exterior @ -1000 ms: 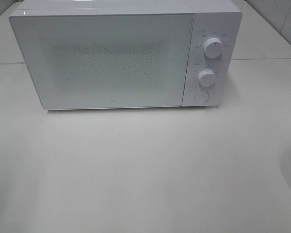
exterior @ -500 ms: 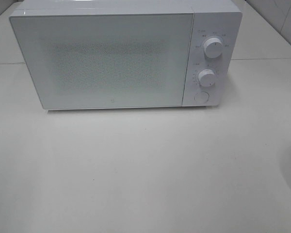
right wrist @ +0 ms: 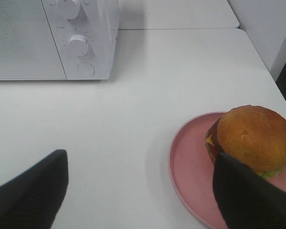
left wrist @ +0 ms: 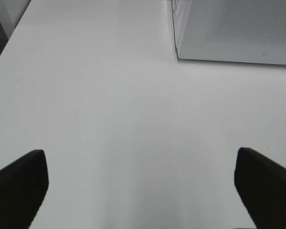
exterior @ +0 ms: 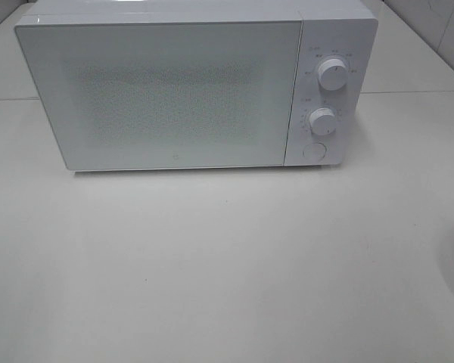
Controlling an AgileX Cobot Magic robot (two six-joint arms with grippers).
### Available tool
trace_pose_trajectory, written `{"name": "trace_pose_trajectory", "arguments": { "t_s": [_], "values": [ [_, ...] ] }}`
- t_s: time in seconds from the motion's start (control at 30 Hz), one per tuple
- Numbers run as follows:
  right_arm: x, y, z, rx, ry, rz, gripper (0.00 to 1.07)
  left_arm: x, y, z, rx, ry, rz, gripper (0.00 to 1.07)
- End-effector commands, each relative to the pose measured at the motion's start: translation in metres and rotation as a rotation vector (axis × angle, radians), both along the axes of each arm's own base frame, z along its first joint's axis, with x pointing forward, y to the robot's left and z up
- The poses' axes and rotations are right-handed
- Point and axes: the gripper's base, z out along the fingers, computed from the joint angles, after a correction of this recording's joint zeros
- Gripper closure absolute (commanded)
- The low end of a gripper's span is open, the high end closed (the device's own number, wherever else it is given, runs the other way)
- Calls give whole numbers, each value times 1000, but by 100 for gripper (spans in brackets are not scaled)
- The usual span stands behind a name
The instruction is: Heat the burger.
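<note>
Seen from high up, neither arm shows, and the burger is out of frame; only a faint curved edge at the 3 to 4 o'clock border hints at something there, too cut off to name. The microwave (exterior: 197, 83) fills the upper part of that view, its door shut, so whatever is inside cannot be made out through the speckled window. Two round dials (exterior: 331, 74) sit one above the other on its right panel, with one round button (exterior: 313, 150) beneath them.

The right wrist view shows the one burger (right wrist: 253, 137) lying on one pink plate (right wrist: 188, 171), toward the plate's far side; the plate's edge runs out of the picture. The burger's lower layers are partly hidden behind one dark finger of the right hand (right wrist: 143, 191). That hand stands open, fingers wide apart above the table (right wrist: 148, 95), one of them overlapping the burger in view; whether it touches I cannot tell.

The left hand (left wrist: 143, 186) is spread fully open over bare table, holding nothing, the microwave's corner at about 1 o'clock.
</note>
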Motion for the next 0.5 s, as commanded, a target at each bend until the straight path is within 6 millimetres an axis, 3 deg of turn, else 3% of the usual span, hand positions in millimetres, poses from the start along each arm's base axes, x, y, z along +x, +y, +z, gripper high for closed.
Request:
{"name": "trace_pose_trajectory", "arguments": {
  "t_s": [0.03,0.5],
  "values": [
    [-4,0,0,10,-45,-6,32,-16,0,-1,2,-103,8,9],
    [-4,0,0,10,-41,-6,32,-15,0,-1,3,-97,8,9]
  ]
}}
